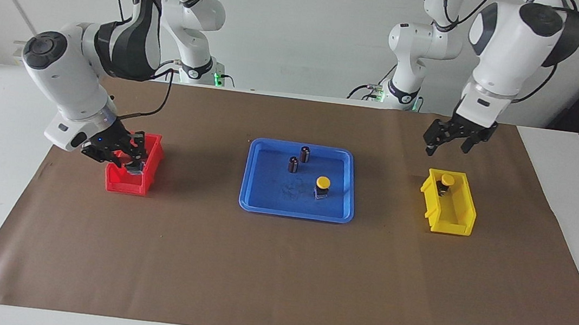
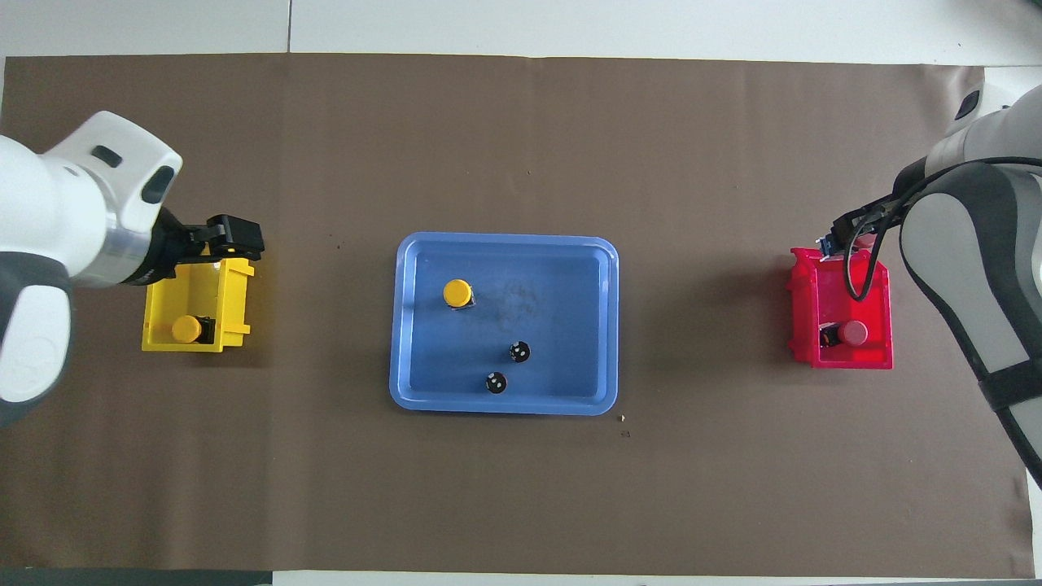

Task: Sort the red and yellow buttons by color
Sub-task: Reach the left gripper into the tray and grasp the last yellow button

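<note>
One yellow button stands in the blue tray. Another yellow button lies in the yellow bin. One red button lies in the red bin, at its end nearer the robots. My left gripper is open and empty, raised over the yellow bin. My right gripper is held up over the red bin's edge; a bluish-grey button body shows at its tips, its cap mostly hidden.
Two dark capless cylinders stand in the tray, nearer to the robots than the yellow button; they also show in the overhead view. Brown paper covers the table.
</note>
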`<state>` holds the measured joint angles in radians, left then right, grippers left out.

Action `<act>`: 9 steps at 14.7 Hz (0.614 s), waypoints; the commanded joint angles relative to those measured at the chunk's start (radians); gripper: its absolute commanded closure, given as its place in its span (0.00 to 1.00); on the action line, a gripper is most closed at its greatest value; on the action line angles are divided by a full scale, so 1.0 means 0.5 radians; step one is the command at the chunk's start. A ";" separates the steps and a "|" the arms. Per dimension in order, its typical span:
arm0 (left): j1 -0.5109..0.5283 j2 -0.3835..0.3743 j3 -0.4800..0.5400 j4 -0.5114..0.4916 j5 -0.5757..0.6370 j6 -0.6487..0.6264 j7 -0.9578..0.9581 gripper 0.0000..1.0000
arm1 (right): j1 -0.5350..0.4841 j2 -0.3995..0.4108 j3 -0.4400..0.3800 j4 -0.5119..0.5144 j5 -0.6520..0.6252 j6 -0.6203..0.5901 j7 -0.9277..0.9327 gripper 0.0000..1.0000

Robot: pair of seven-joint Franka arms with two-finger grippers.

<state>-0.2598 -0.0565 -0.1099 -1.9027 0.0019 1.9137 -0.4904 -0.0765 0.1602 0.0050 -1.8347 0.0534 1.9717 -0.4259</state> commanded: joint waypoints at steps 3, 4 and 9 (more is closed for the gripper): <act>-0.388 0.361 0.033 -0.048 -0.025 0.448 -0.396 0.00 | -0.056 -0.148 0.024 -0.263 0.001 0.152 -0.133 0.86; -0.449 0.410 0.033 -0.057 -0.025 0.528 -0.470 0.00 | -0.056 -0.173 0.024 -0.327 0.001 0.222 -0.133 0.86; -0.575 0.567 0.033 -0.060 -0.025 0.701 -0.593 0.00 | -0.096 -0.237 0.024 -0.558 0.001 0.456 -0.222 0.86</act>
<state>-0.5239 0.2144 -0.1128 -1.9375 0.0015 2.2477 -0.7725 -0.1061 0.0834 0.0050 -2.0661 0.0532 2.1777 -0.5098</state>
